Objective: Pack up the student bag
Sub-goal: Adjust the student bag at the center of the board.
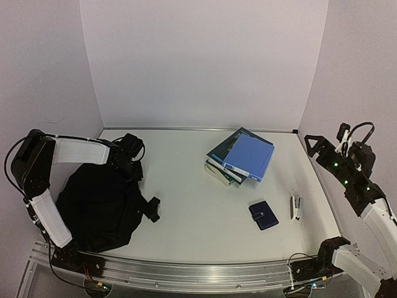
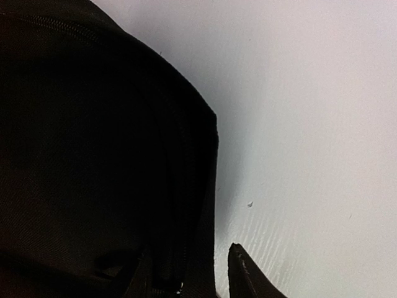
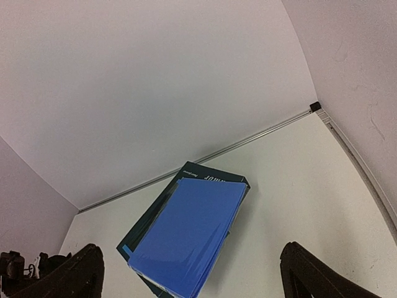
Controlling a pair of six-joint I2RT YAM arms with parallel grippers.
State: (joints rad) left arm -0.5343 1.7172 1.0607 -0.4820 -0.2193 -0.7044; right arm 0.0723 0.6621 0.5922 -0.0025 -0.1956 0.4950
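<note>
The student bag (image 1: 99, 205) is a large black soft backpack lying at the left of the table, with a strap end sticking out on its right. It fills the left of the left wrist view (image 2: 93, 155), where a zipper runs along its edge. My left gripper (image 1: 133, 167) is at the bag's far edge. Its jaws stand apart around that edge (image 2: 189, 273), with a thin strip of table showing between the fabric and the right fingertip (image 2: 239, 267). My right gripper (image 1: 313, 144) is raised at the far right, open and empty (image 3: 192, 273).
A stack of books (image 1: 223, 162) with a blue folder (image 1: 248, 156) on top lies mid-right on the table; the folder also shows in the right wrist view (image 3: 186, 239). A small dark-blue wallet (image 1: 263, 215) and a stapler (image 1: 296, 207) lie nearer the front right. Walls enclose three sides.
</note>
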